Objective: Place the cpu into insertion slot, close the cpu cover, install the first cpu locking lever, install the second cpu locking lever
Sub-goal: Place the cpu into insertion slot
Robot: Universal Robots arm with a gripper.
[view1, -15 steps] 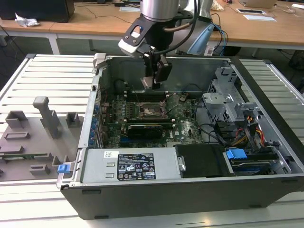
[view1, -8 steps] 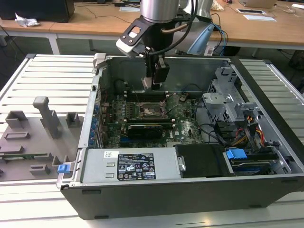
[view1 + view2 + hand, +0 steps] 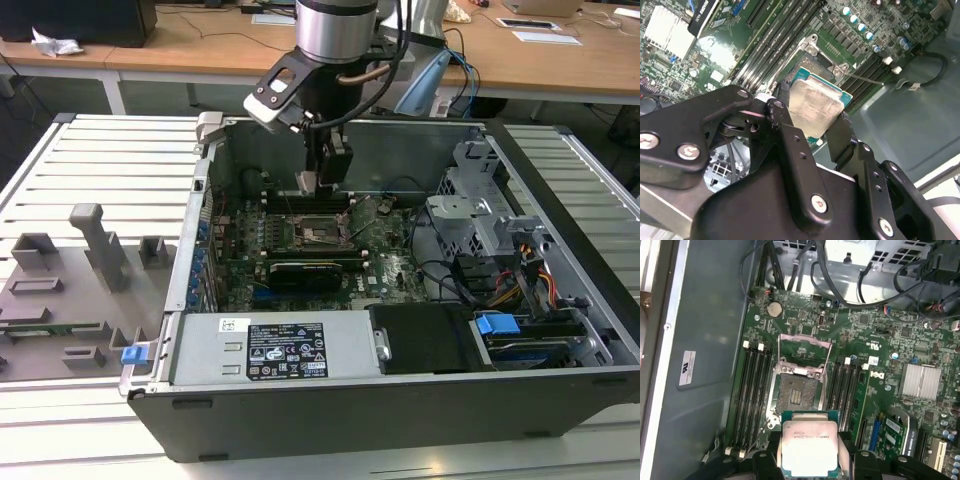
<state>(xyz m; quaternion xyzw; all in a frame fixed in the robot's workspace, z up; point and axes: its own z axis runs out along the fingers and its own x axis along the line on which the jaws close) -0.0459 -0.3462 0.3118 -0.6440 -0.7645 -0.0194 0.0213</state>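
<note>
My gripper (image 3: 322, 182) hangs inside the open computer case, a little above the green motherboard (image 3: 385, 262), and is shut on the cpu (image 3: 306, 182). In both wrist views the cpu (image 3: 809, 447) (image 3: 815, 105) shows its silver-grey top between the black fingers (image 3: 786, 131). The insertion slot (image 3: 797, 395) (image 3: 322, 233) lies bare below it, its dark pin field ringed by a silvery frame. The cpu cover (image 3: 804, 347) is swung open at the socket's side nearest the drive cage. A thin wire lever (image 3: 865, 77) juts out beside the socket.
Long memory slots (image 3: 751, 400) flank the socket on both sides. A black graphics card (image 3: 305, 272) lies in front of it, then the power supply (image 3: 270, 350). A drive cage and cables (image 3: 480, 225) fill the exterior view's right. Grey fixtures (image 3: 70, 290) stand outside the case.
</note>
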